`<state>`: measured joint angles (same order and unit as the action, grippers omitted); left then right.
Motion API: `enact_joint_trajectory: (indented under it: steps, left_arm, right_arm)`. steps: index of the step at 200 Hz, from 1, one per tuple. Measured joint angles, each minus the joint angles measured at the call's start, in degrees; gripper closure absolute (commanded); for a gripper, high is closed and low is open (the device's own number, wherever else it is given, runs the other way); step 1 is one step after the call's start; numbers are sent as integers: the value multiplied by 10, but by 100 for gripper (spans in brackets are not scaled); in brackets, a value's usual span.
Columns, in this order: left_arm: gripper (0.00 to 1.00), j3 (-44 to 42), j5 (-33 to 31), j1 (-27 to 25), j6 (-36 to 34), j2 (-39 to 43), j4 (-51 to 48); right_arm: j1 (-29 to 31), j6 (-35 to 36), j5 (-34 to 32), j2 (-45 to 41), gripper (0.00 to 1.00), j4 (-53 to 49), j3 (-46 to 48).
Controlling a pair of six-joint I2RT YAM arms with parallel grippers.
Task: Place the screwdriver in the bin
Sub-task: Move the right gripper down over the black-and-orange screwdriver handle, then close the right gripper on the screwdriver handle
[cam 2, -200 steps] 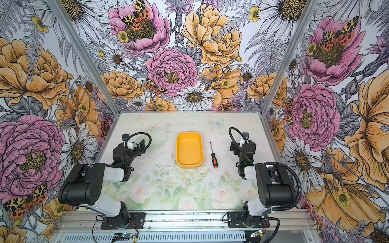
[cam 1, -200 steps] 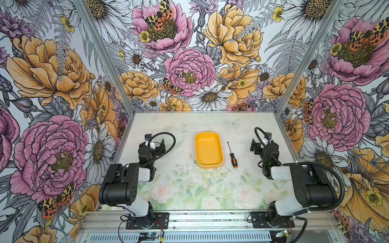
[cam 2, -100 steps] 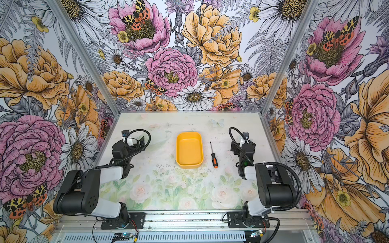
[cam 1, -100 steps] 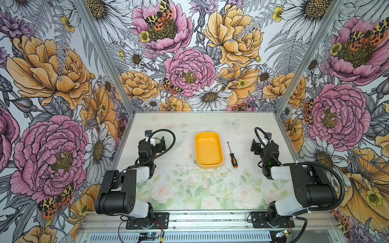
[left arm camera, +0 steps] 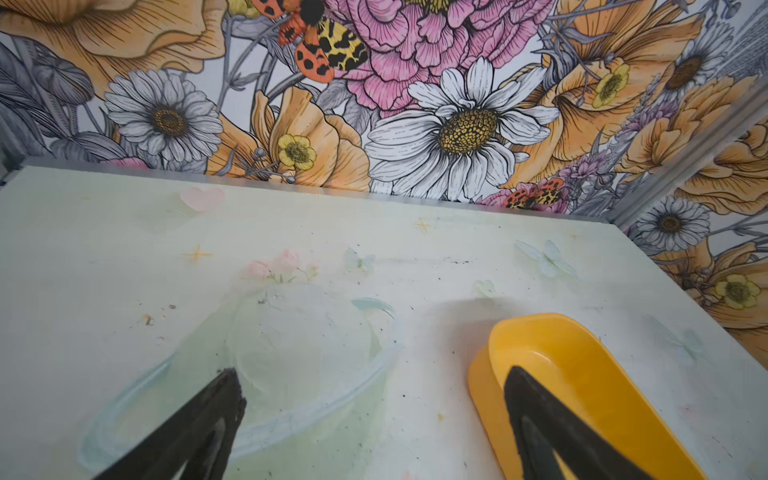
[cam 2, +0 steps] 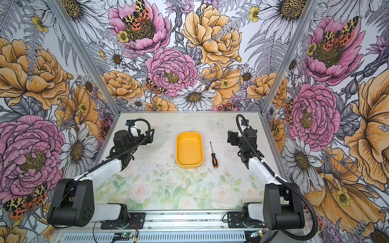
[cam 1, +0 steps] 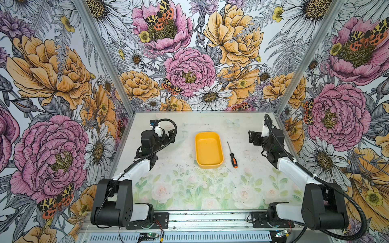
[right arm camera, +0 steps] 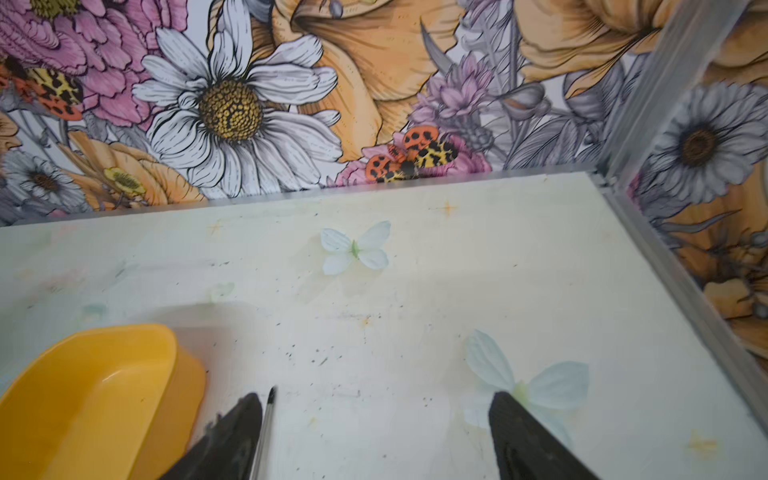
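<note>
The screwdriver [cam 1: 233, 159] lies flat on the table just right of the bin [cam 1: 209, 166], handle toward the front, thin shaft pointing to the back; both show in both top views, screwdriver [cam 2: 214, 160] and bin [cam 2: 188, 165]. The yellow-orange bin has nothing in it. My right gripper [cam 1: 252, 137] hovers open to the right of the shaft. In the right wrist view the right gripper [right arm camera: 374, 401] has the shaft tip [right arm camera: 271, 395] beside one finger and the bin [right arm camera: 189, 386] to the left of it. My left gripper [cam 1: 170, 135] is open left of the bin. In the left wrist view the left gripper [left arm camera: 374, 384] holds nothing, and the bin [left arm camera: 478, 388] is partly behind one finger.
Floral walls with metal corner posts [cam 1: 283, 98] close the table in at the back and both sides. The arm bases stand on a rail [cam 1: 210, 218] along the front edge. Butterflies [right arm camera: 355, 248] on the tabletop are flat prints.
The left arm has stretched out, carrying its gripper toward the back and toward the bin. The right gripper has shifted a little back and toward the screwdriver.
</note>
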<state>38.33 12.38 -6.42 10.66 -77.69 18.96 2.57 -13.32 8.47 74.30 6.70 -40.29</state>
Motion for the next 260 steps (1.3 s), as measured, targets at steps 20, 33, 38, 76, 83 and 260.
enact_joint_trajectory:
  steps: [20,33,38,76,83,260]
  left_arm:
    - [1,0,20,-17,15,-11,-14]
    - [1,0,30,-20,21,-18,-20]
    - [1,0,34,-21,24,-20,-22]
    - [1,0,50,-21,29,-35,-40]
    - [1,0,52,-21,29,-39,-45]
    - [1,23,85,-21,24,-64,-97]
  right_arm:
    - [31,-29,35,0,16,-36,16]
    - [54,-48,51,0,16,-49,31]
    - [61,-54,54,0,17,-52,35]
    - [111,-93,62,4,21,-69,65]
    - [121,-98,58,9,21,-69,65]
    - [186,-115,-25,105,49,-78,63]
